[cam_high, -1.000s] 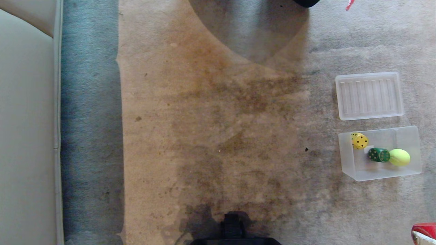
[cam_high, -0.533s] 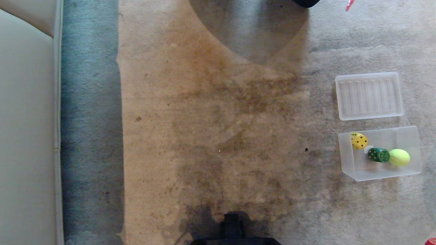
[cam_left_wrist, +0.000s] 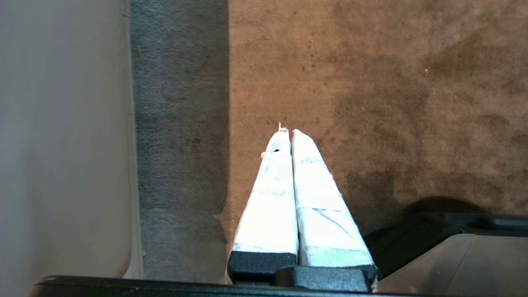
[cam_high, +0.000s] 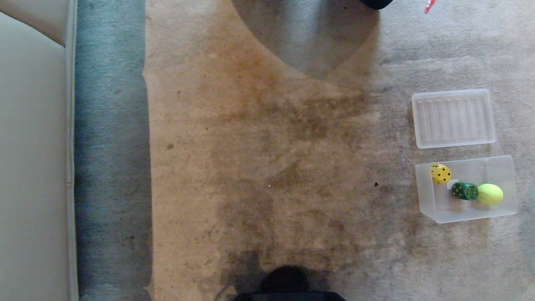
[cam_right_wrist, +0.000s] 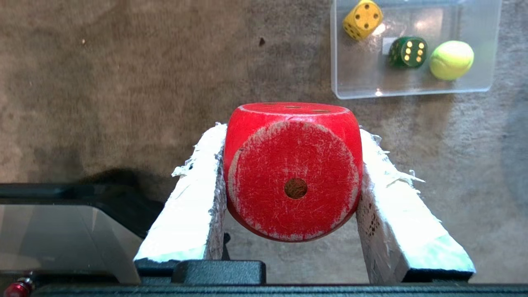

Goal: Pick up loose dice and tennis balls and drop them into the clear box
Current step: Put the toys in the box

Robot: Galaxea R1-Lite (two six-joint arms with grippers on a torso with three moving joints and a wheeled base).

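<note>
The clear box (cam_high: 501, 169) (cam_right_wrist: 359, 78) sits on the carpet at the right and holds a yellow die (cam_high: 441, 173) (cam_right_wrist: 362, 19), a green die (cam_high: 464, 191) (cam_right_wrist: 407, 52) and a tennis ball (cam_high: 490, 194) (cam_right_wrist: 451, 60). Between the white-wrapped fingers of my right gripper (cam_right_wrist: 291, 132) a red die (cam_right_wrist: 293, 171) is clamped above the carpet, short of the box. That gripper is outside the head view. My left gripper (cam_left_wrist: 287, 132) hangs shut and empty over the brown carpet.
A flat ribbed clear lid (cam_high: 453, 118) lies just beyond the box. A pale sofa edge (cam_high: 33, 159) runs along the left. My dark base (cam_high: 288, 288) shows at the bottom of the head view. A dark object (cam_high: 376, 3) and a red scrap (cam_high: 429, 6) lie at the far edge.
The red die in my right gripper has slid out of the head view's lower right corner. The box and what it holds have stayed put.
</note>
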